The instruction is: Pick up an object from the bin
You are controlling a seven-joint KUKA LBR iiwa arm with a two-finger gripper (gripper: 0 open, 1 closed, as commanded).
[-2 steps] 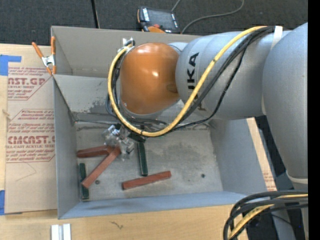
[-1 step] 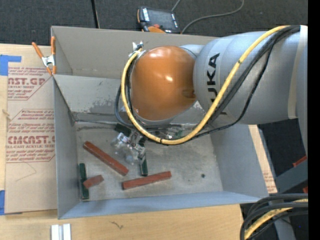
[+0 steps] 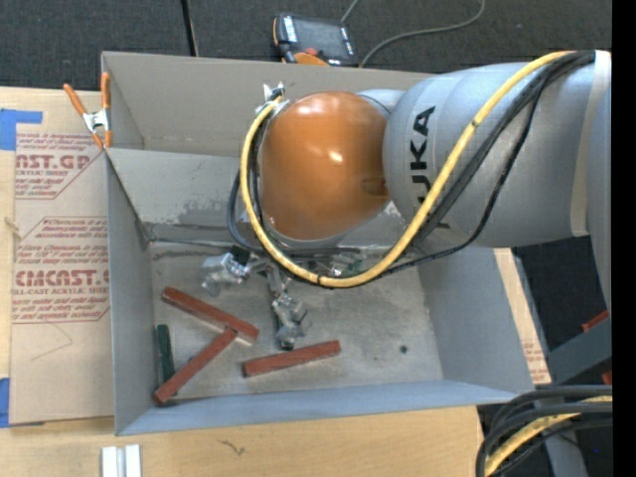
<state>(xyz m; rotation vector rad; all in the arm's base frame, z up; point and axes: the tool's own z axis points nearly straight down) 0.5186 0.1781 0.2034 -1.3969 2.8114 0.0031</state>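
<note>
My gripper [image 3: 256,296] hangs below the orange dome over the middle of the bin floor. One metal fingertip [image 3: 288,328] points down just above a flat red-brown bar [image 3: 290,358]; the other [image 3: 225,268] stands off to the left. The gripper is open and nothing is between the fingers. A second red-brown bar [image 3: 209,314] lies slanted just left of the lower fingertip. Its right end meets a third red-brown bar [image 3: 194,366] that runs down toward the bin's front left corner.
A small dark green stick [image 3: 162,354] lies by the left wall, beside the third bar. The arm and its dome cover the back half of the bin. Bare floor shows to the right of the bars.
</note>
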